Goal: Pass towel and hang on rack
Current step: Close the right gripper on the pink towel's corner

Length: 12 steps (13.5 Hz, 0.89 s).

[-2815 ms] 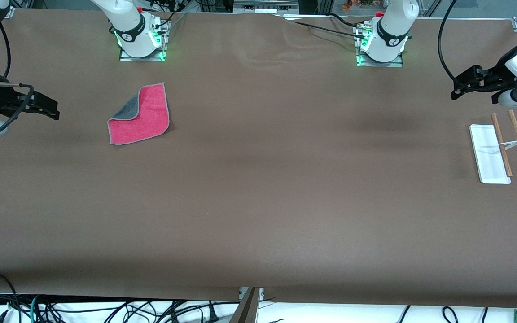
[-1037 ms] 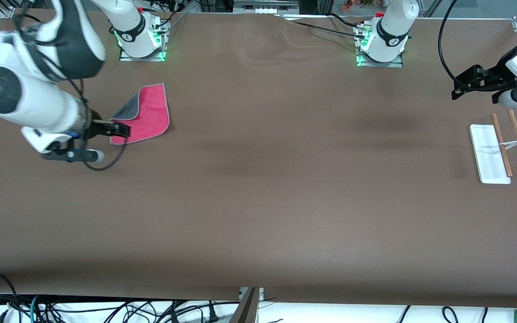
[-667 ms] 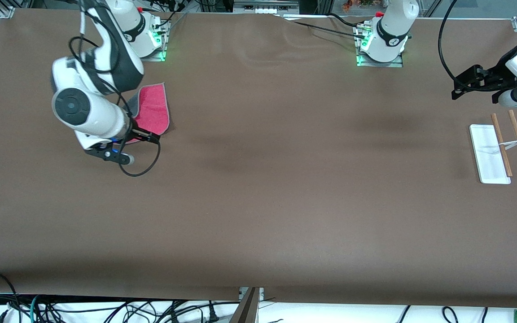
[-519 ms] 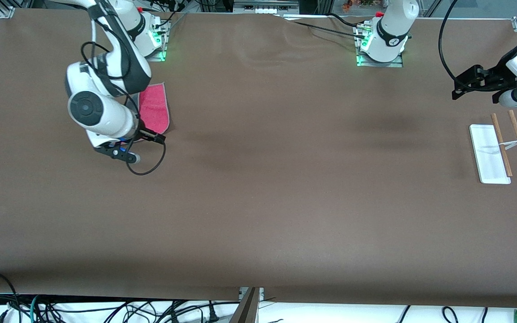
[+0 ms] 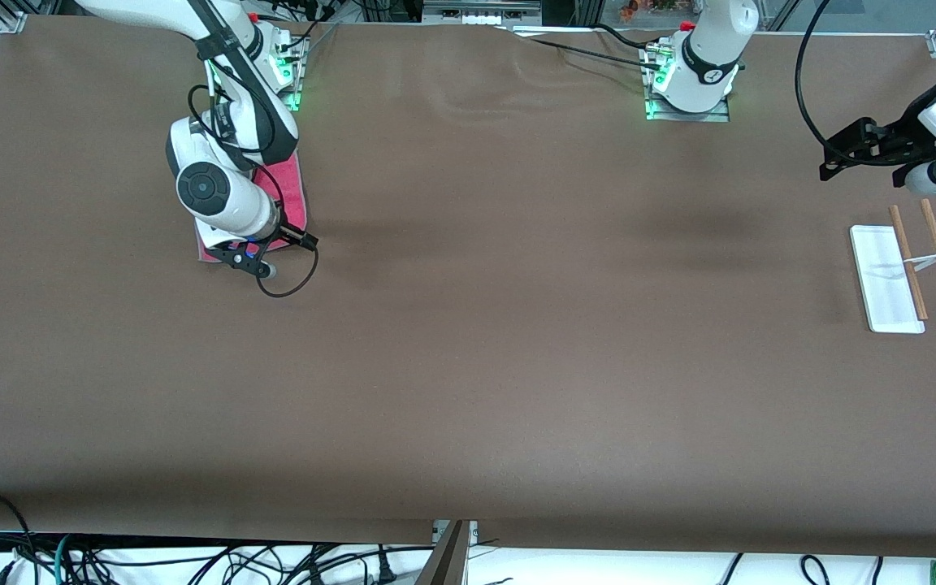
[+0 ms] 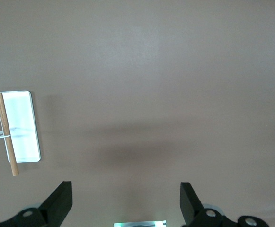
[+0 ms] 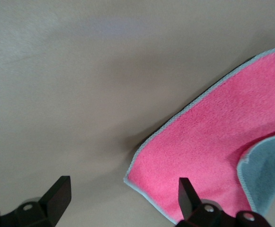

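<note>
Here the right gripper [image 5: 299, 237], fingers wide and empty, hovers over the towel [image 7: 222, 142]; the left gripper [image 5: 829, 166] likewise waits.

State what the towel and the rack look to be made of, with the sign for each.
The towel: soft napped cloth, probably microfibre; fuzzy matte pink face, grey underside at a folded corner, pale stitched edge.
The rack: two thin rods, likely wood by their matte brown grain-like tone; flat base white and slightly glossy, probably plastic, though the look leaves that open.

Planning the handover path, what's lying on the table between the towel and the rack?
Nothing: in the front view only bare brown table runs from the towel to the rack.
</note>
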Motion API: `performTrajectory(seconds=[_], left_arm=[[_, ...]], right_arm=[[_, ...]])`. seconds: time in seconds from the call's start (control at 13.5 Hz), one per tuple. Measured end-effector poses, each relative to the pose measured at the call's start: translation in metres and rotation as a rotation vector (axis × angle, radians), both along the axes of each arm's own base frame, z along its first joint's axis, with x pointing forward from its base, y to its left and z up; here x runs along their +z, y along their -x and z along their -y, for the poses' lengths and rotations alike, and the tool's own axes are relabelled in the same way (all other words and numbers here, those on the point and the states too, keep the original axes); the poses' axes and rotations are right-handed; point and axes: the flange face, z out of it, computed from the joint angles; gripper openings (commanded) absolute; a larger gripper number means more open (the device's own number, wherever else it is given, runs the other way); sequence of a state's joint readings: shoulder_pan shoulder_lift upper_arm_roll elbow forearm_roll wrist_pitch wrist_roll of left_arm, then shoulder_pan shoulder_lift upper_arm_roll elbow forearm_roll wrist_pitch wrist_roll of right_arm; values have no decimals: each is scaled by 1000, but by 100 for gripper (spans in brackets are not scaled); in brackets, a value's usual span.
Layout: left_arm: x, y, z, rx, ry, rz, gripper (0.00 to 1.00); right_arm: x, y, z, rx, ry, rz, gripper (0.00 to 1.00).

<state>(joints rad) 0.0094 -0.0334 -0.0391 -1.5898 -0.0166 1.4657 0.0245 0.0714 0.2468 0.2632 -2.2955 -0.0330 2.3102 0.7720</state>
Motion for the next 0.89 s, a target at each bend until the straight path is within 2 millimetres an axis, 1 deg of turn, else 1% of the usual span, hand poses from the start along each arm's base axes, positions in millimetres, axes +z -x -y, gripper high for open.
performTrajectory(seconds=[0.37,0.59,0.67,0.74,0.81,0.89], left_arm=[[0,0,0,0,0,0,100],[0,0,0,1,0,0,100],[0,0,-1,1,0,0,100],[0,0,-1,1,0,0,100],[0,0,-1,1,0,0,100],[0,0,-1,1,0,0,100]], right_arm=[[-29,10,-10,-18,-10,0,100],[-40,16,-14,-8,-9,-20,99],[-42,17,-15,-6,-8,-23,88],[-42,18,-15,-5,-7,-25,72],[-43,19,-15,-5,-7,-26,59],[-43,19,-15,-4,-7,-27,52]])
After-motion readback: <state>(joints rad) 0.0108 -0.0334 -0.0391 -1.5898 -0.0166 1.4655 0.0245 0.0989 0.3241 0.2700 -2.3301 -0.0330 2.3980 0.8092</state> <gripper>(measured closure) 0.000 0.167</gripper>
